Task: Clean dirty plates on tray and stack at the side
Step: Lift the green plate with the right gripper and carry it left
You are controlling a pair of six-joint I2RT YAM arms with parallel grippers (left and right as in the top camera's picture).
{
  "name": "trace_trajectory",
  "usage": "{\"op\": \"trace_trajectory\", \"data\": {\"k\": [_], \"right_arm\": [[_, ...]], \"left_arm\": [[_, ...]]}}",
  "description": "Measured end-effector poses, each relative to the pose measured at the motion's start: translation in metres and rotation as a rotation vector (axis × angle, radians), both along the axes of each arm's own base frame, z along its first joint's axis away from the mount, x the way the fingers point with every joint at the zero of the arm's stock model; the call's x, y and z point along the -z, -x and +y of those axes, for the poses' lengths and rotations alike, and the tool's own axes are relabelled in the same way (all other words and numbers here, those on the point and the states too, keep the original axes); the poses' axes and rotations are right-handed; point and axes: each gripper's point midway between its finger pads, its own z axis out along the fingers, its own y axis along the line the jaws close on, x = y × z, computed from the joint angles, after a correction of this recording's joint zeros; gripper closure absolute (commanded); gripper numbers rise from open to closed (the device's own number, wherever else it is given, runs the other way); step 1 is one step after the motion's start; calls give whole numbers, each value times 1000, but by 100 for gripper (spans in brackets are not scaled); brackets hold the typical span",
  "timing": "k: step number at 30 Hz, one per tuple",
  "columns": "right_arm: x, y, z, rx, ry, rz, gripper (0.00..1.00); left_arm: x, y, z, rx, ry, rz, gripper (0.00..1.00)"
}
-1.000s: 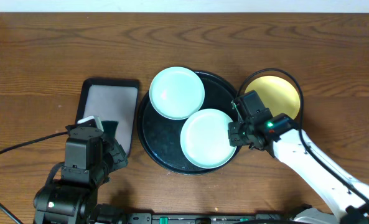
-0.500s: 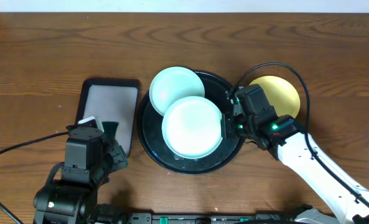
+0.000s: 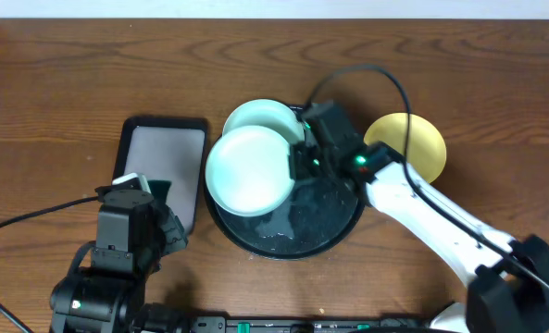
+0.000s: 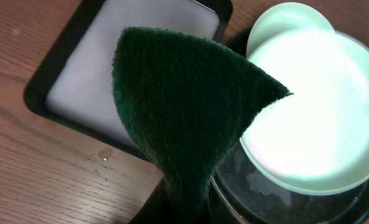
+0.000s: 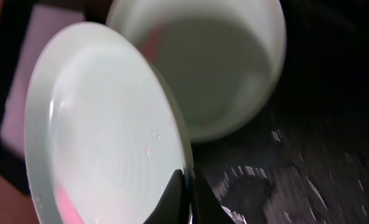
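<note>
Noted: right gripper (image 3: 298, 159) clamped on right rim of mint-green plate (image 3: 246, 171), raised over left half of round black tray (image 3: 330, 227), wet. It overlaps second mint plate (image 3: 263, 113) at tray's far left. On table (image 3: 52, 74) right of tray: yellow plate (image 3: 420, 141). Near left: left gripper (image 4: 181, 205) pinched on dark green scouring pad (image 4: 184, 106), beside rectangular tray (image 3: 163, 125).

- The right gripper (image 3: 297, 163) grips the nearer mint plate (image 3: 246, 171) by its right rim, over the round black tray's (image 3: 322, 228) left side.
- A second mint plate (image 3: 260, 114) lies partly covered behind.
- A yellow plate (image 3: 431, 146) sits right of the tray.
- The left gripper (image 3: 161, 201) holds a green sponge (image 3: 163, 189) at the rectangular tray (image 3: 158, 153).
</note>
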Motion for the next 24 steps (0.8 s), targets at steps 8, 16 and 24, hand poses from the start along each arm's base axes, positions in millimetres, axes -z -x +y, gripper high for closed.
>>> {"op": "trace_trajectory", "data": {"k": [8,16,24], "right_arm": [[-30,-43,72,-41,9,-162,99],[-26,-57,130,-118,96,-447,99],[-62,-48,173,-278,222,-804,99]], "left_arm": [[-1,0,12,-35,-58,-6,92],[-1,0,17,-52,-82,-7,92],[1,2,18,-56,-91,5,92]]}}
